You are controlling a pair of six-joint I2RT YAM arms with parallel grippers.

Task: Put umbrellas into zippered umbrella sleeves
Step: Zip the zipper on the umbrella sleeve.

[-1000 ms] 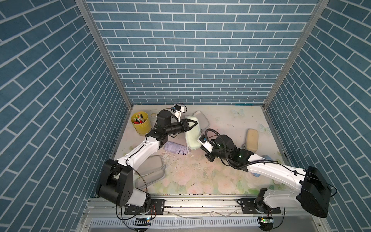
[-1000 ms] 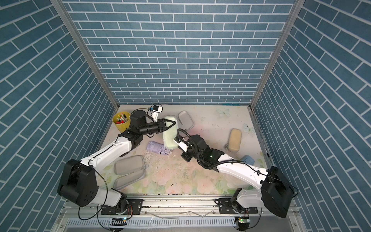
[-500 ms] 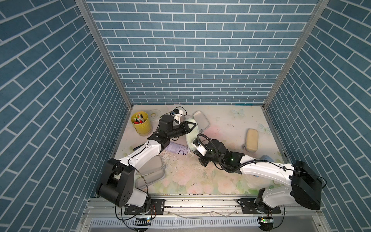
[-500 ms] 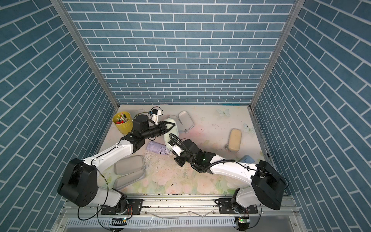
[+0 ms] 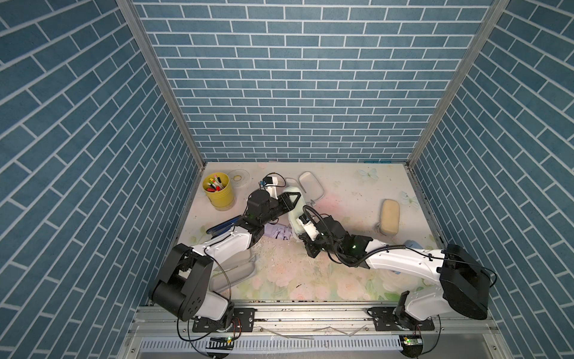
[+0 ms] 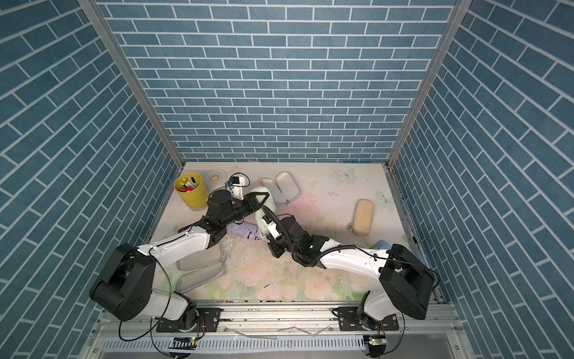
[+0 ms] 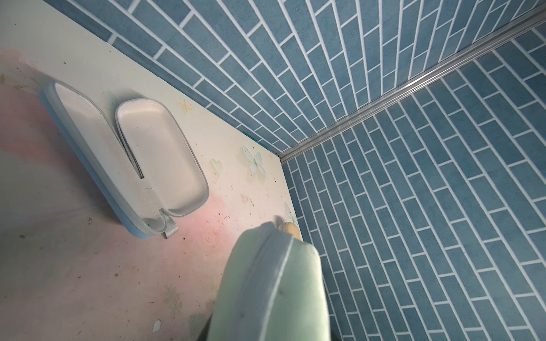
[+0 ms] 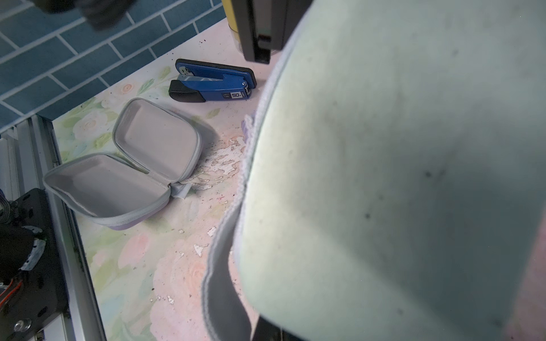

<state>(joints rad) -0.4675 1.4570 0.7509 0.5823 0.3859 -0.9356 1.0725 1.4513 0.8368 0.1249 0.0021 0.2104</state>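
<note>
My left pincer [image 5: 295, 200], jaws part-way apart, clamps the upper end of the mint sleeve [image 5: 293, 219], which sits at the centre of both top views. My right pincer [image 5: 300, 235] is fully closed at the sleeve's lower end; I cannot tell whether it pinches the zip tab. If I pull along the zip, I judge the sleeve could twist out of that 1 hold, or swing into the lilac umbrella [image 5: 276, 231] just left of it.

The mint sleeve [image 5: 293, 216] is held on edge, partly unzipped. The crumpled lilac umbrella [image 5: 277, 232] lies just beside it, the open blue sleeve [image 5: 311, 186] just behind, the closed beige sleeve [image 5: 389, 216] well to its right.
</note>
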